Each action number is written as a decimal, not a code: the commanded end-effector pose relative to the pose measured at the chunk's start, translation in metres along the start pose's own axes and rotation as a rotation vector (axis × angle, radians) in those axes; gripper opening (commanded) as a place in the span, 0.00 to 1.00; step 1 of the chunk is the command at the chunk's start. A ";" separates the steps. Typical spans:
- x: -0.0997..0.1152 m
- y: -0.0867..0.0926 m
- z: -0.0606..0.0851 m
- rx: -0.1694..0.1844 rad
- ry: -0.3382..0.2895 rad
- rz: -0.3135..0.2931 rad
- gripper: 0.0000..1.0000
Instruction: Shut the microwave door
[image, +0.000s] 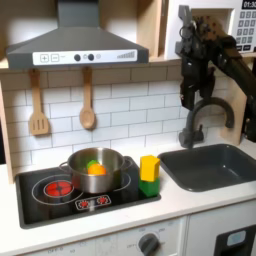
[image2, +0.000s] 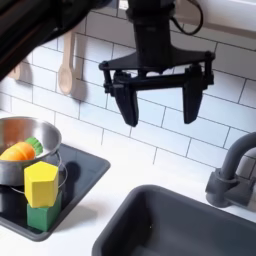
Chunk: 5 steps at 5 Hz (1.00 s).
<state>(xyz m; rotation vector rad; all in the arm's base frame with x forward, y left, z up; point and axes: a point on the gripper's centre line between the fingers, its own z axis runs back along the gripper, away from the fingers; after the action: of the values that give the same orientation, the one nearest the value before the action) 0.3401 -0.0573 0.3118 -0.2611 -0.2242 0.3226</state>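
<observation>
Soft, even indoor light falls from above, bright enough to show colours plainly. Both pictures are small and grainy, with fuzzy edges throughout. A dull sheen sits on the steel pot (image: 95, 168) in the first exterior view. In the second exterior view, the hanging wooden utensils cast faint shadows on the tiled wall (image2: 90, 95).

We see the microwave (image: 236, 25) cut off by the first exterior view's top and right edges, its door blocked by the arm, the pot (image2: 22, 150) clipped at the second exterior view's left edge, the faucet (image2: 232, 178) clipped right.
</observation>
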 end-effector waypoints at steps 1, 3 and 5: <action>0.015 0.013 -0.010 0.024 0.016 0.047 1.00; 0.019 0.022 -0.013 0.028 0.022 0.071 1.00; 0.017 0.018 -0.015 0.023 0.024 0.061 1.00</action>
<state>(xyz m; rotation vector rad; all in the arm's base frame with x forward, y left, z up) 0.3565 -0.0340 0.2930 -0.2449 -0.1852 0.3950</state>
